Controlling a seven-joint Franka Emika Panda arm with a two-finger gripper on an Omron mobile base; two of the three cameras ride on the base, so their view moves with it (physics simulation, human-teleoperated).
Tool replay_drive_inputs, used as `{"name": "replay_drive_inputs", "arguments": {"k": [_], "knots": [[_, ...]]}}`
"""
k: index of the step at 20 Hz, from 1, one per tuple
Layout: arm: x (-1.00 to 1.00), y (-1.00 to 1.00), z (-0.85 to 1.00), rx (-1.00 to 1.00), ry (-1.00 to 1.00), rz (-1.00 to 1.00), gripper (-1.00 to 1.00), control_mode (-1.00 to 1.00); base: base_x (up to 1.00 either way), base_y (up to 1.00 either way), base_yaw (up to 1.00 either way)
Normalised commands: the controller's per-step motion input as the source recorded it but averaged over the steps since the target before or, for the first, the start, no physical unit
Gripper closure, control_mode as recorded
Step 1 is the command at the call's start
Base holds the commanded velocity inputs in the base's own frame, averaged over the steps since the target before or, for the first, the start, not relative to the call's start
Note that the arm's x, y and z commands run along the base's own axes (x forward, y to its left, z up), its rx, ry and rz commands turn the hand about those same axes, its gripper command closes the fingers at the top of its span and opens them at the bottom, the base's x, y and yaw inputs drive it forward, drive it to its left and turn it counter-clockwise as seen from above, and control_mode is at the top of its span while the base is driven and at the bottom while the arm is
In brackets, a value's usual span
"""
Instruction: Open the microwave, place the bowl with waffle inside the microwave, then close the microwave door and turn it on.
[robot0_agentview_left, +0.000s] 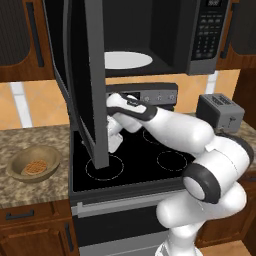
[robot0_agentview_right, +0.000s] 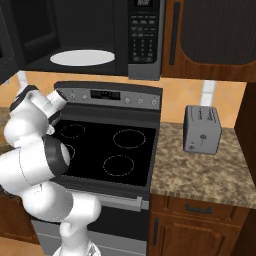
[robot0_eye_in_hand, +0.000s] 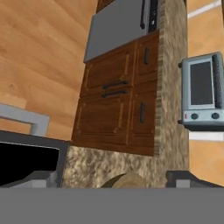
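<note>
Granite surface (robot0_agentview_left: 30, 192) runs on both sides of the black stove (robot0_agentview_right: 107, 145), above brown cabinets (robot0_agentview_right: 197, 227). We see the bowl (robot0_agentview_left: 34, 164) near the front edge of the left stretch, the waffle (robot0_agentview_left: 35, 166) lying inside it. A toaster (robot0_agentview_right: 201, 129) stands on the right stretch, toward the back. Overhead the microwave (robot0_agentview_right: 145, 35) has its door (robot0_agentview_left: 90, 85) swung wide, and a white plate (robot0_agentview_right: 82, 57) lies inside. The gripper (robot0_agentview_left: 114, 134) sits behind the door's edge over the stove; it is open.

Even, flat rendered light; soft, faint shadows.
</note>
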Motion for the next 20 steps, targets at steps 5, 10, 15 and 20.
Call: {"name": "replay_drive_inputs", "arguments": {"k": [5, 10, 15, 20], "knots": [[0.28, 0.37, -0.33, -0.05, 0.0, 0.0, -1.0, -1.0, 0.0, 0.0, 0.0], [0.39, 0.55, -0.24, -0.06, 0.0, 0.0, -1.0, -1.0, 0.0, 0.0, 0.0], [0.47, 0.33, -0.18, -0.07, 0.0, 0.0, -1.0, -1.0, 0.0, 0.0, 0.0], [0.54, 0.36, -0.33, -0.12, 0.0, -0.02, -1.0, -1.0, 0.0, 0.0, 0.0]]}}
